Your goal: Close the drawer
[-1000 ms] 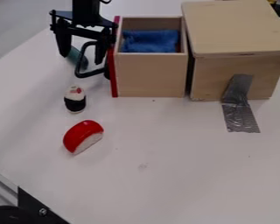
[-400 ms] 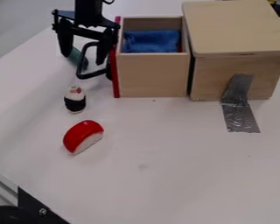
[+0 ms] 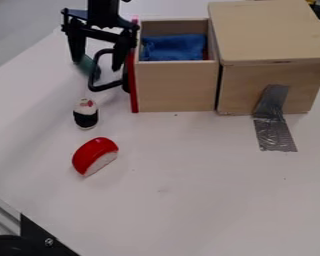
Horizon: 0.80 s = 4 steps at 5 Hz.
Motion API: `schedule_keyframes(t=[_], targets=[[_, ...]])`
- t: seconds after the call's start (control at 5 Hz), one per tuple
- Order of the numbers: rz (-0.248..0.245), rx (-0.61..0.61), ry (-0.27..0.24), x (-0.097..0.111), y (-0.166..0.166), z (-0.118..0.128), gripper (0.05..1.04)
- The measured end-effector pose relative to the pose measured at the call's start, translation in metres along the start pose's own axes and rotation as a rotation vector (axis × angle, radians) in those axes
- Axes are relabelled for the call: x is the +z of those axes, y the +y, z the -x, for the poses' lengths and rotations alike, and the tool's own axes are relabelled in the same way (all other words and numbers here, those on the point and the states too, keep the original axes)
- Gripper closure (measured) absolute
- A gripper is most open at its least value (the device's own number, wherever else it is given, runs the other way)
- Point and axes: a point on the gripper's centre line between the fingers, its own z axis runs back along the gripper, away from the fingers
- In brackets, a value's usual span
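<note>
1. The gripper [image 3: 97,63] is hanging down at the upper left of the frame, its jaws standing wide apart around part of the black handle [image 3: 107,86]
2. The drawer [image 3: 177,87] is standing open at the upper centre, its red front [image 3: 134,95] facing left and its handle sticking out toward the gripper
3. A blue cloth [image 3: 174,47] is lying inside the drawer
4. The wooden cabinet [image 3: 246,80] is standing at the upper right, just beside the drawer, and grey tape [image 3: 275,132] is running down its side onto the white surface [image 3: 203,200]
5. A white toy with a black band [image 3: 86,116] is standing left of the drawer, below the gripper, while a red and white toy [image 3: 94,154] is resting near it, lower in the frame
6. A green object [image 3: 86,64] is showing partly behind the gripper
</note>
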Motion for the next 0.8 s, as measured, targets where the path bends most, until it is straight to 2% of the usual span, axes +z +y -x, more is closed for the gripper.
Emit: schedule_keyframes(t=[0.4,0.8], targets=[[0.013,0.022,-0.006,0.0044,0.0031,-0.0106,0.083],[0.013,0.016,0.027,-0.0037,0.0015,-0.0115,0.083]])
